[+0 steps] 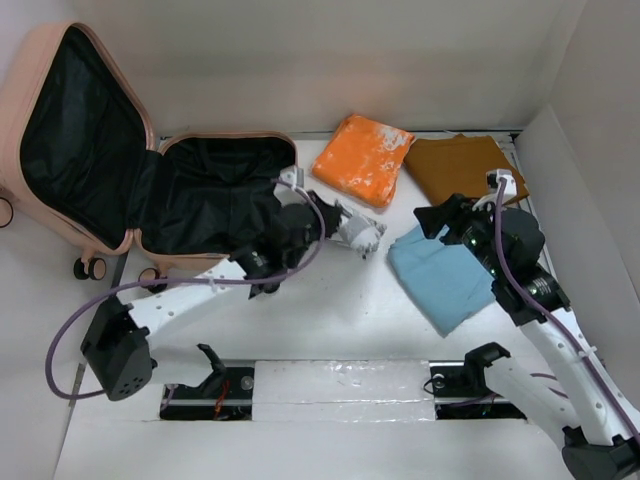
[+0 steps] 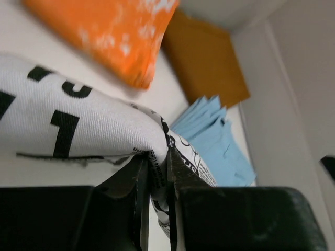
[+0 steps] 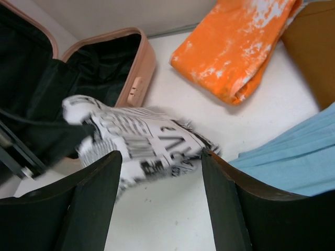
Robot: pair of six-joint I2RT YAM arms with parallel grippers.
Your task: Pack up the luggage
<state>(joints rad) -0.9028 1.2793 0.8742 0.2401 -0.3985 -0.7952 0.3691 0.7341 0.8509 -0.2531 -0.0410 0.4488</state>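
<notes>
The luggage lies open at the far left, a pale pink shell with black lining, its lid tipped back. Just right of its base my left gripper is shut on a white cloth with black print. In the left wrist view the cloth is pinched by a fold between the jaws of the left gripper. My right gripper stands open over the far edge of a folded light blue cloth. In the right wrist view the right gripper holds nothing, and the printed cloth is blurred beyond it.
A folded orange cloth with white blotches lies at the back centre. A folded mustard-brown cloth is to its right. White walls close the back and right side. The luggage's caster wheels rest on the table at its near left.
</notes>
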